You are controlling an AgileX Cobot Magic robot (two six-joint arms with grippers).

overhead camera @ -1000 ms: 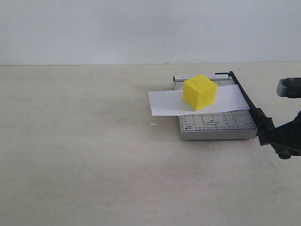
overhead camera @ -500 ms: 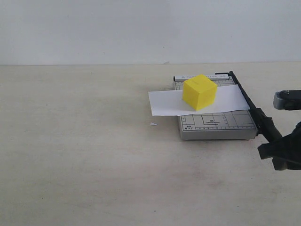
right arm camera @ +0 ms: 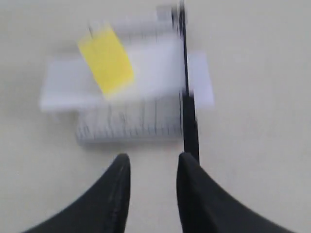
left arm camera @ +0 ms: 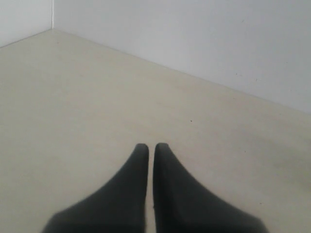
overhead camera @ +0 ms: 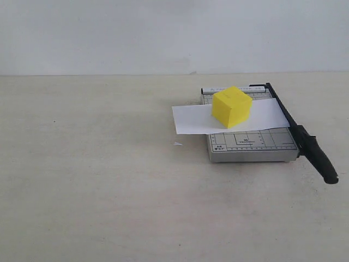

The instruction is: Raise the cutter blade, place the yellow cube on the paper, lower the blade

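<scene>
The yellow cube (overhead camera: 232, 106) (right arm camera: 106, 59) rests on the white paper (overhead camera: 191, 119) (right arm camera: 63, 87), which lies across the grey trimmer base (overhead camera: 251, 146) (right arm camera: 129, 127). The cutter blade (overhead camera: 301, 136) (right arm camera: 186, 92) lies lowered along the base's right edge, its thick handle jutting past the front. My right gripper (right arm camera: 153, 162) is open, pulled back from the handle with nothing between its fingers; it does not show in the exterior view. My left gripper (left arm camera: 151, 148) is shut on nothing above bare table, far from the trimmer.
A tiny white paper scrap (overhead camera: 178, 144) lies on the beige table (overhead camera: 87, 164) just left of the trimmer. A pale wall (overhead camera: 163, 33) rises behind the table. The right wrist view is motion-blurred.
My right gripper let go of the blade handle and drew back out of the exterior view to the right. The blade, cube and paper stayed put.
</scene>
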